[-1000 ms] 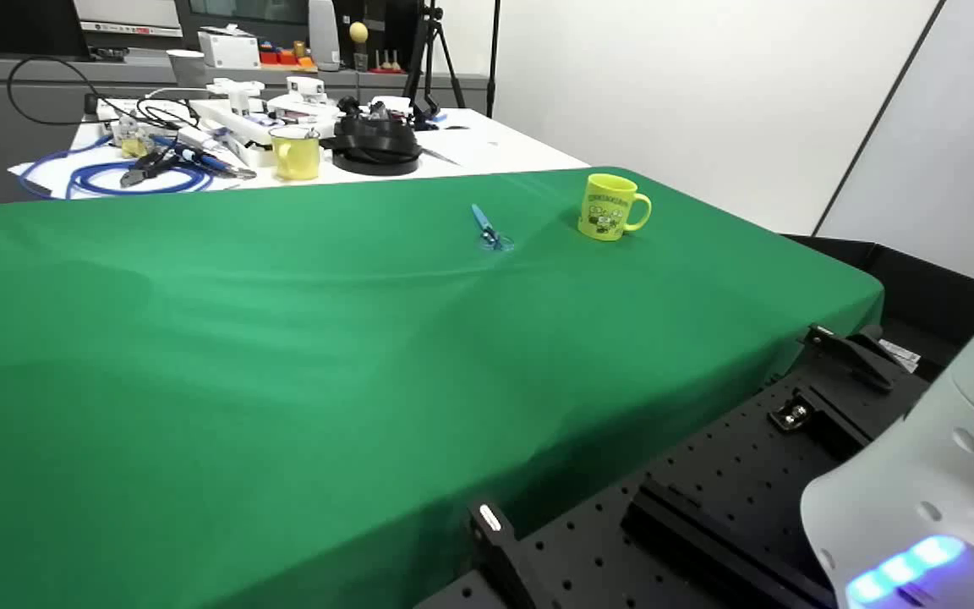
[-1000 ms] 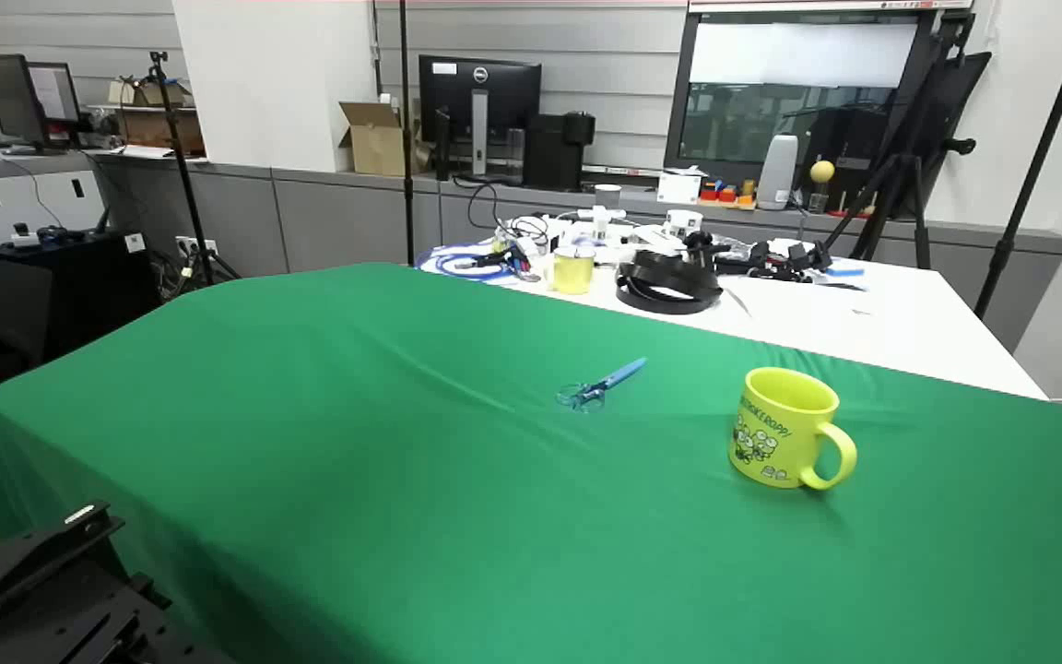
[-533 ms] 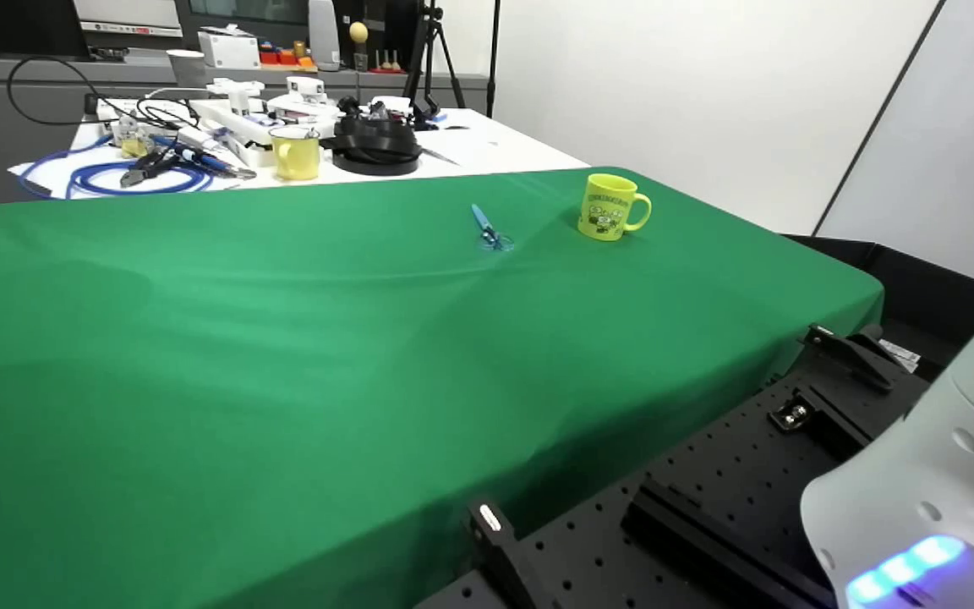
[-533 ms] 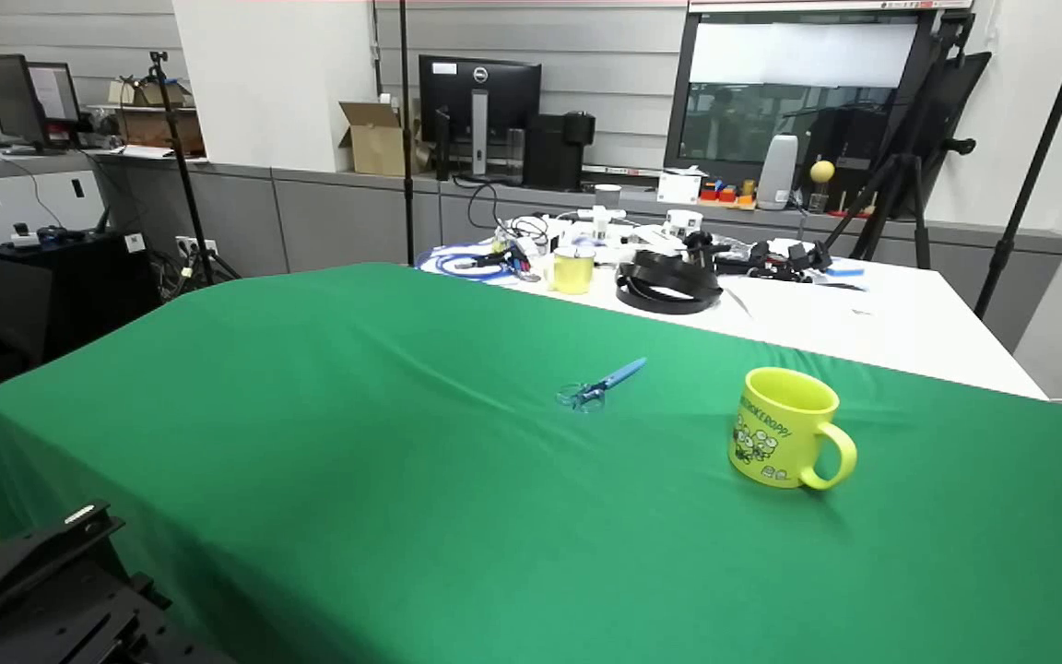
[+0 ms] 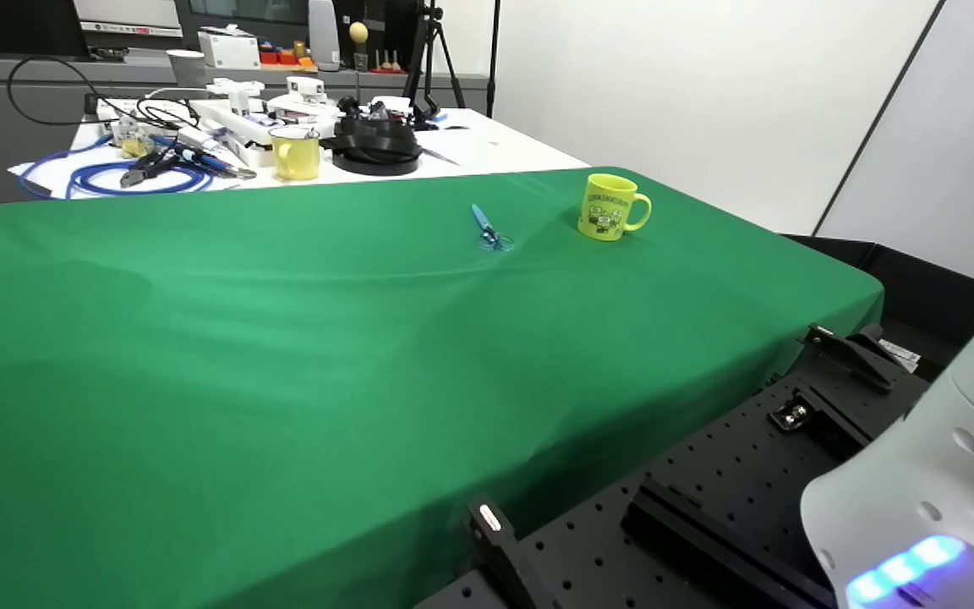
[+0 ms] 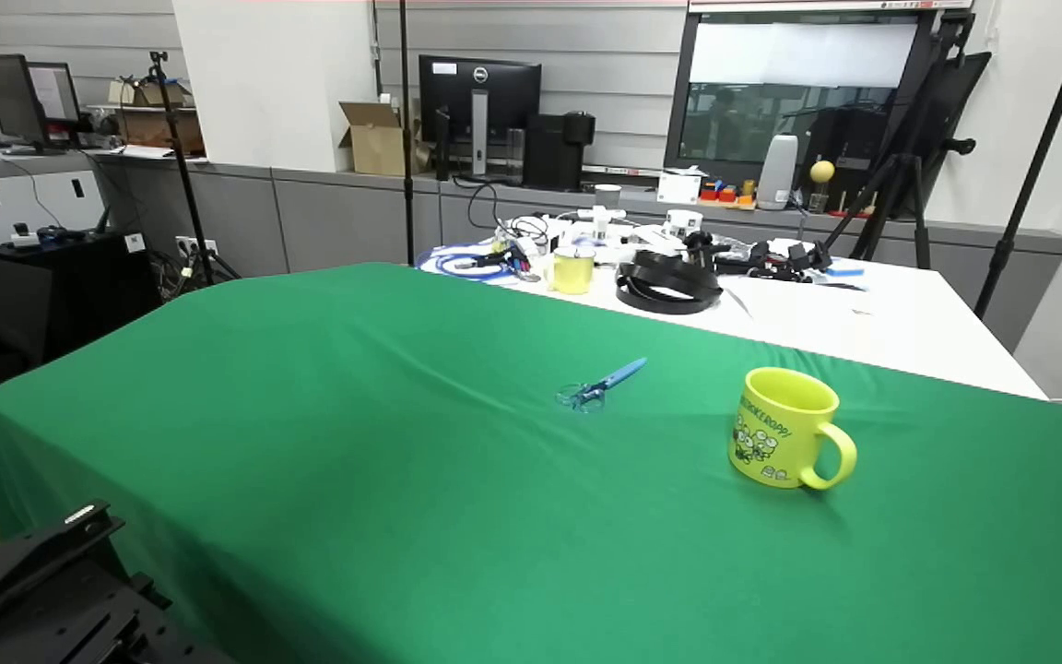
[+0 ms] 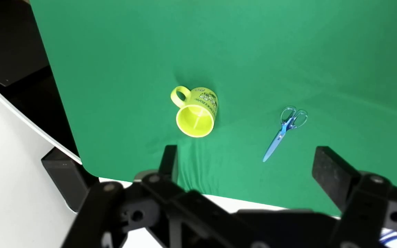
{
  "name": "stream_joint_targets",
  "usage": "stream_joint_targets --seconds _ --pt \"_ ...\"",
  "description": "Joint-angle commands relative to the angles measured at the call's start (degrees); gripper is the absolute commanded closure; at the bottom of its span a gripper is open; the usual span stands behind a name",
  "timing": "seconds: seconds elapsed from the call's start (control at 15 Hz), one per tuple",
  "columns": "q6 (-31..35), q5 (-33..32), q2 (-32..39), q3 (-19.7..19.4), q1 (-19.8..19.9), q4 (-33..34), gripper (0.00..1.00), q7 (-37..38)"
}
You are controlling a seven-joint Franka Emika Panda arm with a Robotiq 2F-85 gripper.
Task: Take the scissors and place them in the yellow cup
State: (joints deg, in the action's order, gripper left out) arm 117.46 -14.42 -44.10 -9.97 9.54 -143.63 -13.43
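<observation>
The scissors (image 7: pixel 280 135) lie flat on the green-covered desk (image 5: pixel 284 338), near the upright yellow cup (image 6: pixel 775 433) but not touching it. In the wrist view the gripper (image 7: pixel 246 155) is spread wide, though how high it hangs I can't rightly tell. Farther back, a paler cup (image 5: pixel 299 158) sits on a white desk (image 6: pixel 900 318).

Wrist: looked down on the mug (image 7: pixel 202 108)
Both exterior views: shared it, slantwise
Mug (image 6: pixel 778 432): nearer in an exterior view
</observation>
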Motion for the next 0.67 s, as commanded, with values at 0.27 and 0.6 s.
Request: stream_joint_targets --seconds 0.27,0.6 --pt "20.5 -1.1 23.0 5.2 0.0 1.5 0.00 11.2" --pt "29.2 -4.8 42.2 9.5 0.7 10.0 0.00 24.4"
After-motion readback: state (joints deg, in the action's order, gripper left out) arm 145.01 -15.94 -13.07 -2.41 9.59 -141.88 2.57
